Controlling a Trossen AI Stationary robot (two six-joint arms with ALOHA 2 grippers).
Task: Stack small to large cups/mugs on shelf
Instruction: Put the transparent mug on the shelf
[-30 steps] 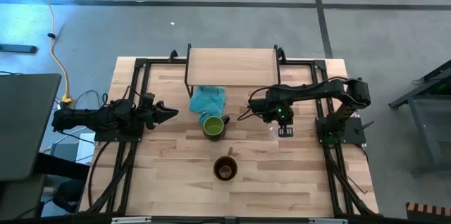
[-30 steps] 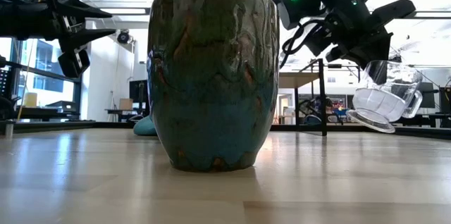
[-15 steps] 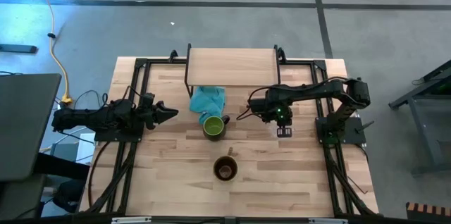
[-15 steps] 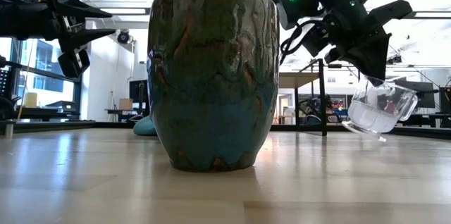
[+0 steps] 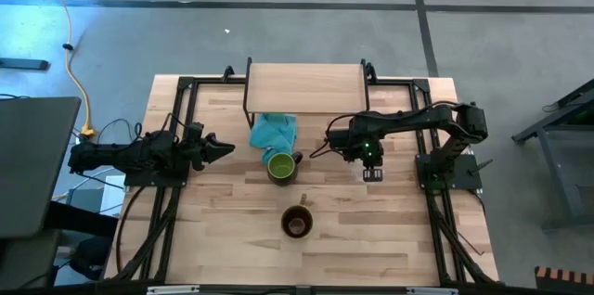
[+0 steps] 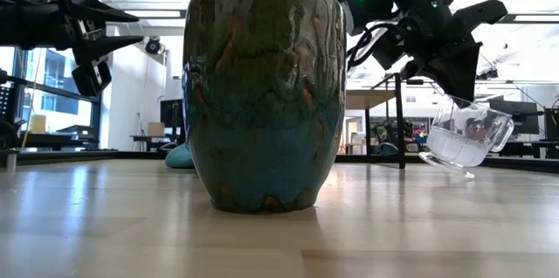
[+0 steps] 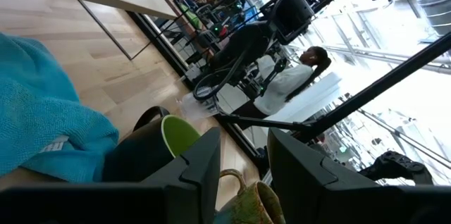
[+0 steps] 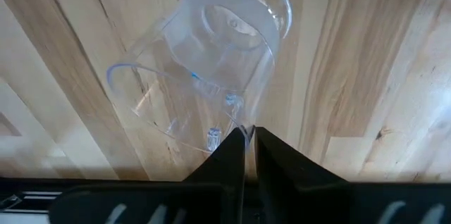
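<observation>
The right gripper [image 6: 460, 86] hangs in the upper right of the low view, its fingers pinched together on the rim of the clear glass cup [image 6: 460, 138]. The cup dangles below the fingertips, tilted, with its base swung low and just off the wooden table [image 6: 279, 234]. In the right wrist view the two dark fingers [image 8: 229, 155] meet at the thin glass wall of the clear glass cup [image 8: 211, 76], so the grip is on one edge only. That probably explains the tilt: the cup's weight hangs to one side of the pinch.

In the high view the right gripper [image 5: 373, 167] sits right of centre, and the cup beneath it is too faint to pick out. The green-lined mug [image 5: 280, 166] stands at the centre, touching the teal cloth [image 5: 273, 131] above it. The brown mug [image 5: 296, 223] stands lower in the frame, well apart from both arms; it fills the middle of the low view. The shelf [image 5: 306, 88] lies at the top centre, with none of the cups on it.

The left gripper [image 5: 215, 149] waits at centre left with its fingers apart, holding nothing and pointing toward the green-lined mug. That placement seems to keep it clear of the working arm.

As the smallest vessel, the glass cup likely goes in last, so the task looks barely begun.
</observation>
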